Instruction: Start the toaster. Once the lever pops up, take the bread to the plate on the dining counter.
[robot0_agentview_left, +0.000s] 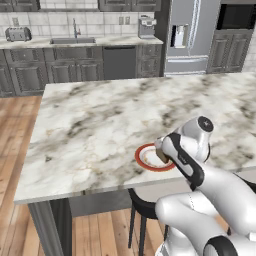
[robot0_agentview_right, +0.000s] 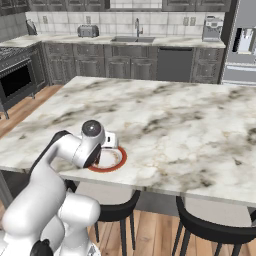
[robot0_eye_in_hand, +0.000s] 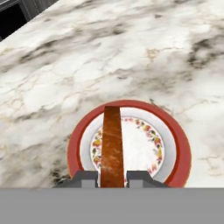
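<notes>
Left base view: the bread hangs over the plate near the counter edge.

Right base view: the gripper is probably above the plate.

Hand view: the slice, edge-on, points away, pinched between closed fingers.

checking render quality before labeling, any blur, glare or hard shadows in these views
Left base view: soft, low-detail; bread smeared against the plate. Right base view: even light, no glare on the dining counter. Hand view: sharpest, flat lighting, no distinct shadow under the bread.
</notes>
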